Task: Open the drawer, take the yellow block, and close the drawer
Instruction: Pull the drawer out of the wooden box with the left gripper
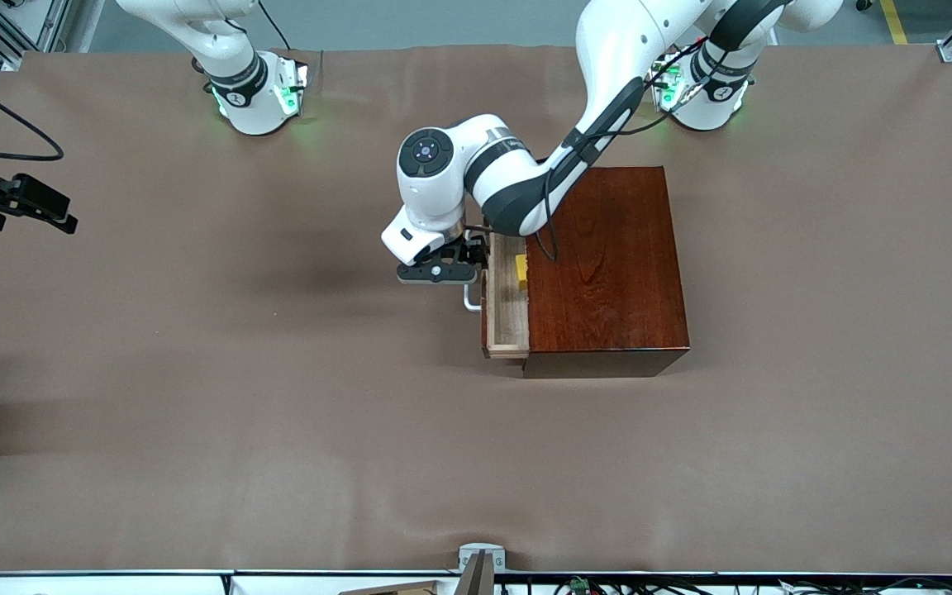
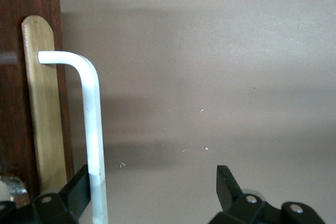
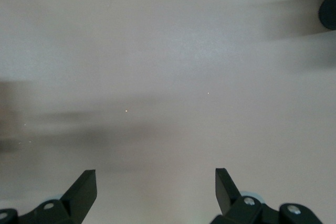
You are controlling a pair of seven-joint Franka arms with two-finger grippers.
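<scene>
The reddish-brown wooden box (image 1: 608, 264) stands mid-table. Its drawer (image 1: 507, 306) is pulled partly out toward the right arm's end, and the pale tray shows. The yellow block (image 1: 521, 271) lies in the tray against the box's edge. My left gripper (image 1: 449, 276) hangs open at the white handle (image 1: 470, 297). In the left wrist view the handle bar (image 2: 92, 124) runs between the open fingers (image 2: 153, 179), close beside one finger (image 2: 77, 184). My right gripper (image 1: 59, 213) waits open and empty over the table's edge at the right arm's end, with only bare table between its fingers (image 3: 155, 179).
Brown cloth covers the table (image 1: 278, 413). A metal bracket (image 1: 480, 562) sits at the table edge nearest the front camera. The left arm's forearm (image 1: 575, 157) crosses above the box's top.
</scene>
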